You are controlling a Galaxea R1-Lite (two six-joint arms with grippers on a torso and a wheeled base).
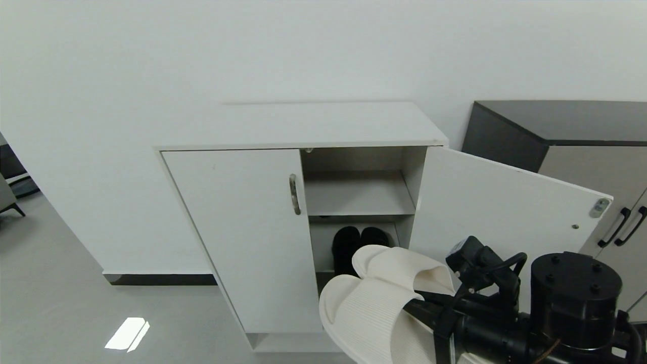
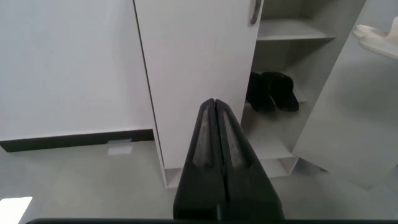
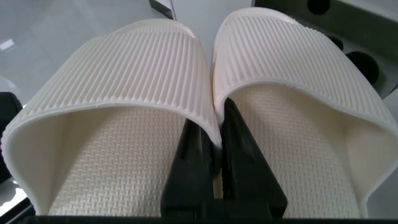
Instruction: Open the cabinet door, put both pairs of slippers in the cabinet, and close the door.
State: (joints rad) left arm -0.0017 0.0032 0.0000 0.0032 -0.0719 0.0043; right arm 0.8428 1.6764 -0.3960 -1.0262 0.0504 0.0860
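Observation:
The white cabinet stands against the wall with its right door swung open and its left door closed. A pair of black slippers sits on the lower shelf, also seen as the black slippers from the left wrist. My right gripper is shut on the inner edges of a pair of white ribbed slippers, held side by side. In the head view the white slippers hang in front of the open compartment. My left gripper is shut and empty, low before the closed left door.
A dark grey cabinet with black handles stands right of the open door. Grey floor spreads to the left. The upper shelf holds nothing.

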